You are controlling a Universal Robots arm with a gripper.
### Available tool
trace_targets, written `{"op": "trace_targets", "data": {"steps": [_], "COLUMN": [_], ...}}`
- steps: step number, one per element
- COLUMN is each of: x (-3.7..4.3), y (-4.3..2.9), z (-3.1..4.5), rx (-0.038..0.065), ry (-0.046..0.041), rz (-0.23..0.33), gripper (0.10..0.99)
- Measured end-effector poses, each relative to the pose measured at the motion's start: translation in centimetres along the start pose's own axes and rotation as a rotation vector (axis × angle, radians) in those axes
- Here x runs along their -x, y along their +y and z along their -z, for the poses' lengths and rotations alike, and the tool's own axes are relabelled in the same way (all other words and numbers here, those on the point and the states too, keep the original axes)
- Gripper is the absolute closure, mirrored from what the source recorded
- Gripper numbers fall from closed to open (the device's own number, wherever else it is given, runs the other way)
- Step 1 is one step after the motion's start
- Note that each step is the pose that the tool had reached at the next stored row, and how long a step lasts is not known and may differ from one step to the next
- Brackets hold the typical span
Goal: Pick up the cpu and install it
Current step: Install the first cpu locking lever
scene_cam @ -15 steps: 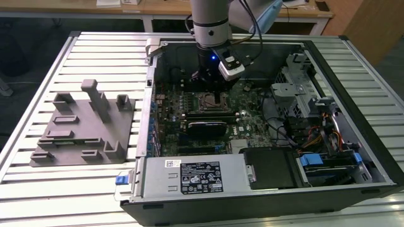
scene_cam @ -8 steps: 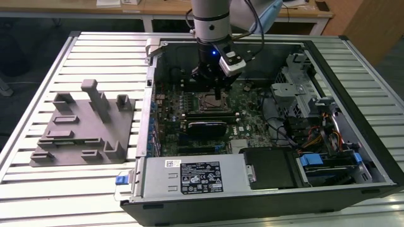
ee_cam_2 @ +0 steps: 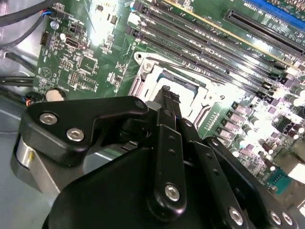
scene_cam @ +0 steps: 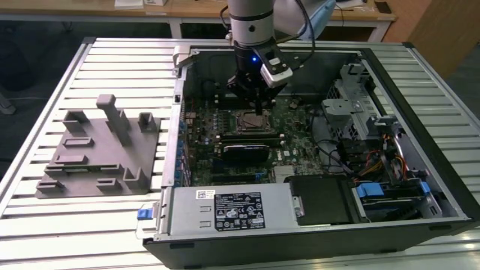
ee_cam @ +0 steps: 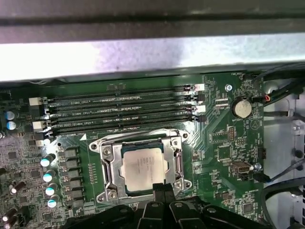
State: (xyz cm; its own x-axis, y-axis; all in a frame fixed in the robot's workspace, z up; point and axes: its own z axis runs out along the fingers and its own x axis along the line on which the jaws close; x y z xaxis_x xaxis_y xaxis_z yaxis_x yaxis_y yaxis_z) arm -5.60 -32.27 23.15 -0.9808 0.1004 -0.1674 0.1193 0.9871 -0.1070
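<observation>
So the gripper [scene_cam: 259, 110] is down inside the open PC case [scene_cam: 420, 84], hanging right over the middle of the motherboard [scene_cam: 300, 143]. In both wrist views its two black fingers [ee_cam: 160, 191] are pressed together, basically no gap between them, and nothing is pinched in there. The tips [ee_cam_2: 167, 95] sit right at the edge of the CPU socket [ee_cam: 142, 167]; I can't tell whether they actually touch the chip or just hang a hair above it.

The cpu [ee_cam: 143, 171] is already lying flat in the socket, silver top up, framed by the metal retention bracket [ee_cam: 108, 167] all around. In the first wrist view the fingertips overlap the chip's near edge, so the chip is directly under and just ahead of the gripper.

What else is in the case: RAM slots [ee_cam: 124, 112] run along both sides of the socket, with a stick in the bank on the exterior view's near side, plus a coin battery [ee_cam: 241, 108] off toward the cable side. In the exterior view the power supply [scene_cam: 232, 211] fills the near edge of the case, and the drive bays with orange and blue cabling [scene_cam: 390, 174] sit along the exterior view's right edge.

Outside the case, the grey plastic fixture [scene_cam: 98, 152] sits on the slatted table [scene_cam: 75, 236] near its edge at the exterior view's left, well apart from the gripper.
</observation>
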Motion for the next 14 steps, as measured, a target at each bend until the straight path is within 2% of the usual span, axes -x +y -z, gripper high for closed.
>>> {"op": "trace_targets", "data": {"steps": [2, 3, 9, 10, 12, 13, 14], "x": [0.03, 0.11, 0.49, 0.53, 0.54, 0.54, 0.55], "y": [0.00, 0.01, -0.03, -0.08, -0.09, -0.12, -0.16], "z": [-0.01, -0.03, -0.15, -0.16, -0.16, -0.17, -0.18], "rx": [0.000, -0.002, -0.012, -0.012, -0.011, 0.001, 0.019], "ry": [0.0021, 0.0165, 0.1246, 0.1320, 0.1327, 0.1342, 0.1367], "rz": [0.001, 0.002, 0.016, 0.017, 0.017, 0.016, 0.014], "gripper": [0.980, 0.980, 0.980, 0.980, 0.980, 0.980, 0.980]}}
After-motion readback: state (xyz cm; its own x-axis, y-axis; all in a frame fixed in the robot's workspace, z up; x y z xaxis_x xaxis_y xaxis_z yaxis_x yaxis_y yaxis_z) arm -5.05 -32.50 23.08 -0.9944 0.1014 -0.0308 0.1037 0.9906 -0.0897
